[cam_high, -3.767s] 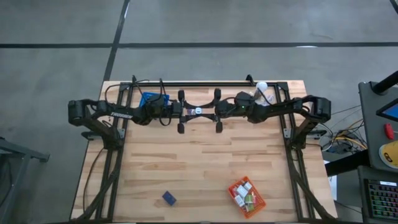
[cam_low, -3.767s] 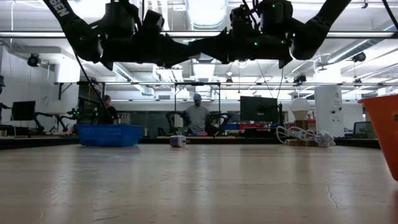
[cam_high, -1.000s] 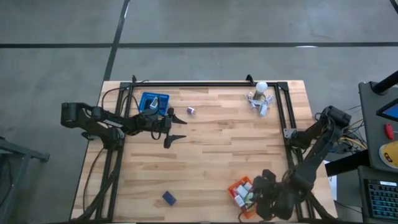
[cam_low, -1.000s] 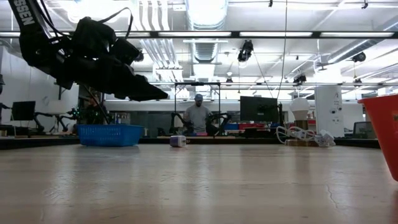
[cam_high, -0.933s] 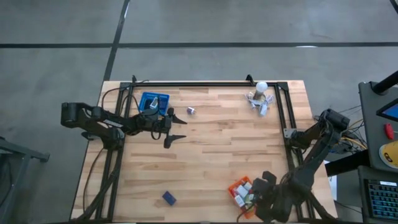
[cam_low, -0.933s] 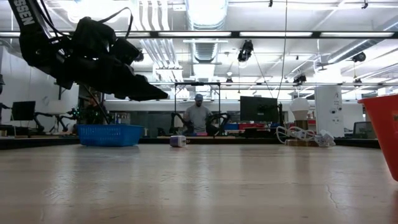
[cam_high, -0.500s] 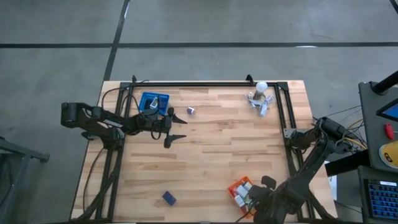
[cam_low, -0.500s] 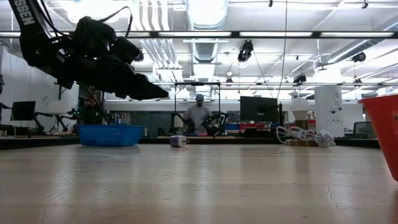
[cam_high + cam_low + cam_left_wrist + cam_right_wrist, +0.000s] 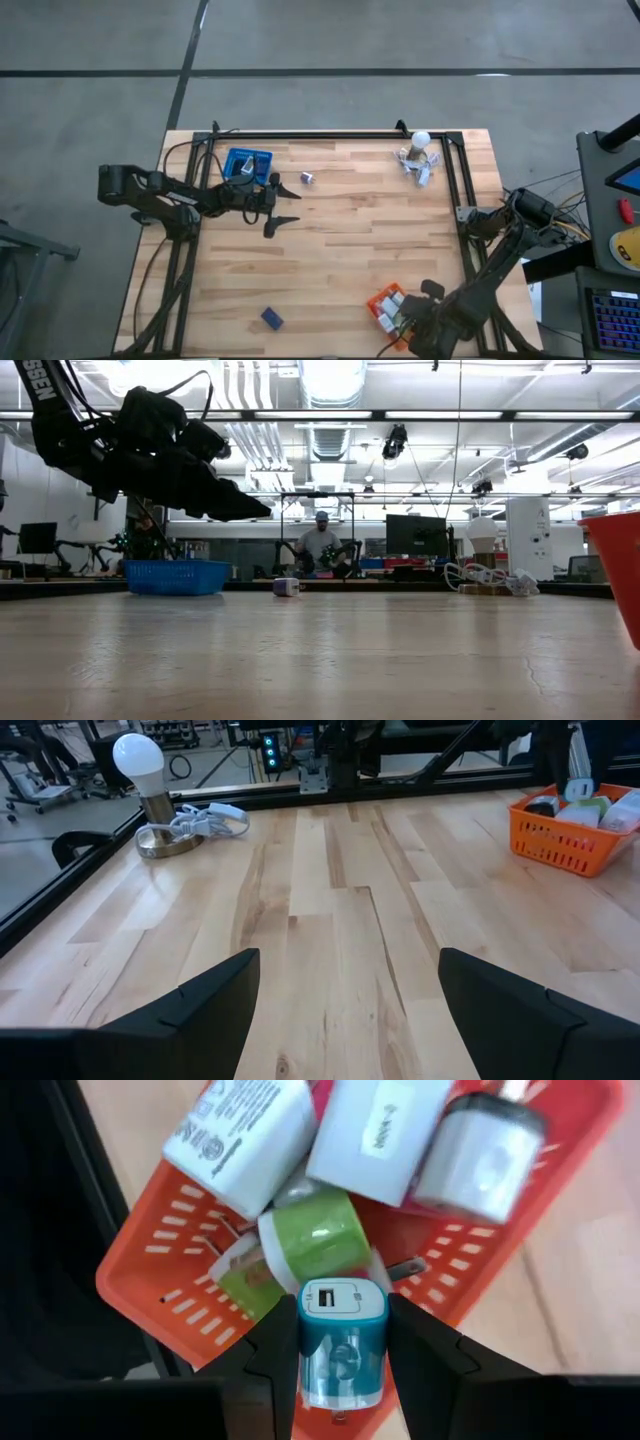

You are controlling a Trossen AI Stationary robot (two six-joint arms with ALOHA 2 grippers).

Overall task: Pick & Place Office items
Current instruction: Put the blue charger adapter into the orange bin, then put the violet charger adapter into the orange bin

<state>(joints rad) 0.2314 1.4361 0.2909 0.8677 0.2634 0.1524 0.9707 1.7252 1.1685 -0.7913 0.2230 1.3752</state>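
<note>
Your right gripper [image 9: 340, 1355] has dropped to the orange basket [image 9: 385, 300] at the tabletop's near right edge and pinches a teal charger [image 9: 341, 1342] over it. Left gripper [image 9: 277, 206], fingers wide, stays by the blue basket [image 9: 248, 162]. One placement is under way.

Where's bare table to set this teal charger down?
Bare wood runs from the lamp down to the orange basket, and between the dark blue block and that basket. The basket itself is crowded, under the right end effector holding the teal charger.
</note>
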